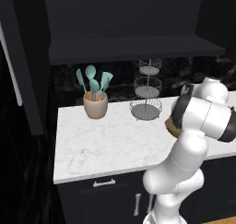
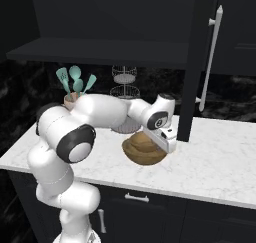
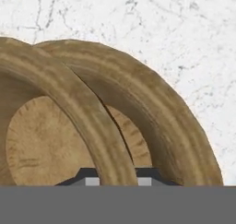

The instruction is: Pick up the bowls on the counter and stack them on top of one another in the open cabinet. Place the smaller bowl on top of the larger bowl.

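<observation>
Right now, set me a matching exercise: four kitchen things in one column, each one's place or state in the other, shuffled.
Things:
1. spoon cup
2. wire basket stand
3. wooden bowls
4. cabinet shelf

Places or states:
A. under the claw, overlapping each other on the counter
B. bare, above the counter
C. left on the counter, holding teal spoons
D. three tiers, by the back wall

Pairs: 1-C, 2-D, 3-A, 4-B

White marble bench (image 1: 101, 147) with faint grey veins. On it stand a beige cup (image 1: 95, 105) holding teal spoons, near the back wall, and beside it a three-tier wire stand (image 1: 146, 94). A wooden bowl rests on the marble with a smaller one inside it, one rim (image 3: 69, 103) overlapping the other bowl (image 3: 161, 112).
</observation>
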